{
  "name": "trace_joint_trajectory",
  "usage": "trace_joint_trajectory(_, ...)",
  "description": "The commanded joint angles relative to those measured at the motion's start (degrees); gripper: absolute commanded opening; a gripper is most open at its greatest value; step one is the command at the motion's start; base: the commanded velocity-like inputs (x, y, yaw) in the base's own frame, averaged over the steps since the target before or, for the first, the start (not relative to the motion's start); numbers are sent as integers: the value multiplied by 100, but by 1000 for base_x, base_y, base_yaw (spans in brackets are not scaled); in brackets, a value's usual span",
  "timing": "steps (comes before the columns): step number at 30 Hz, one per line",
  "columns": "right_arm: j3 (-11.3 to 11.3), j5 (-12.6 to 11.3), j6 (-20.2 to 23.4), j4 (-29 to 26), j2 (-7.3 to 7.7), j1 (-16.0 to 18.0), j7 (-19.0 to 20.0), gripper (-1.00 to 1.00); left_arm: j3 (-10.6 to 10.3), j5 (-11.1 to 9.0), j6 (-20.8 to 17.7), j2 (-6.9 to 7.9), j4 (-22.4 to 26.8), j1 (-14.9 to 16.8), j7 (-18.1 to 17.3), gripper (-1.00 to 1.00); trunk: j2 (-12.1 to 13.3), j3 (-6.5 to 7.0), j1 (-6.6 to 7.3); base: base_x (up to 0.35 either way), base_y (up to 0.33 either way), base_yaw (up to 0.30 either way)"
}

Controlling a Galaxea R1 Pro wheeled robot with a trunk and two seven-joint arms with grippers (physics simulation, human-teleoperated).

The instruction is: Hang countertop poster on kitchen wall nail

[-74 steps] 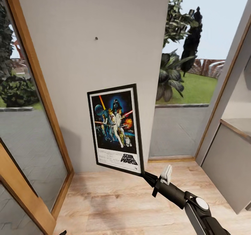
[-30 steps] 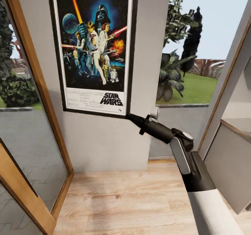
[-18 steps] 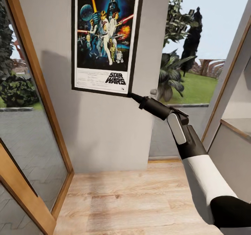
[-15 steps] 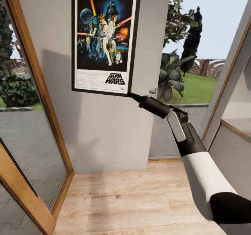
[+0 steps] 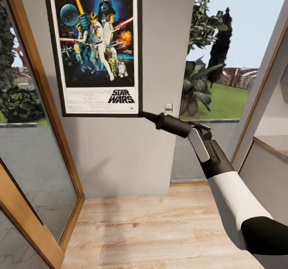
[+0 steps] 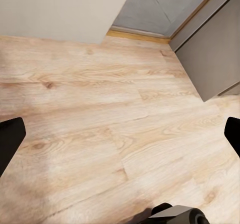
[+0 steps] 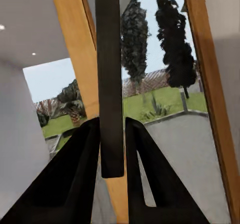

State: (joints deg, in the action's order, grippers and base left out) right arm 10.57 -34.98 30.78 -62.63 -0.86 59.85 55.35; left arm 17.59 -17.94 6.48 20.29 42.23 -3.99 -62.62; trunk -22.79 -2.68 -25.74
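Poster: flat upright rectangle, thin black frame, white border, dark blue artwork; against the matt grey wall, top edge cut off by the head view. Right gripper: dark fingers pinch the frame's lower corner, seen edge-on between them. Left gripper: fingers spread over pale wood-plank floor. Timber window frame beside the poster, wall between them.

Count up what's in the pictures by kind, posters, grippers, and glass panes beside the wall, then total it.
Posters: 1, the poster, pinched at its lower corner by the right gripper.
Grippers: 2, right, plus left gripper over the floor.
Glass panes: 2, left pane, right pane.
Total: 5.
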Motion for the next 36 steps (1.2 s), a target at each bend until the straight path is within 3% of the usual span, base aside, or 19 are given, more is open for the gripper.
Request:
trace_joint_trajectory(1, 10, -53, 51, -1, 2, 5, 64, -100, -1, -7, 38, 2, 4, -2, -5, 100, -13, -12, -4, 0, 0, 0)
trace_joint_trajectory(6, 238, -52, 43, 12, 218, -2, 431, -100, -1, -8, 38, 2, 4, 0, -5, 100, -13, -12, -4, 0, 0, 0)
trace_joint_trajectory(9, 283, -52, 37, 25, 269, -11, 497, -100, -5, -8, 38, 2, 4, -1, -5, 100, -13, -12, -4, 0, 0, 0)
trace_joint_trajectory(28, 305, -51, -220, 21, 378, -85, 739, -100, -3, -8, 38, 2, 4, -2, -5, 100, -13, -12, -4, 0, 0, 0)
trace_joint_trajectory(36, 305, 270, -244, 29, 429, -95, 861, -100, -5, -8, 38, 2, 4, -1, -5, 100, -13, -12, -4, 0, 0, 0)
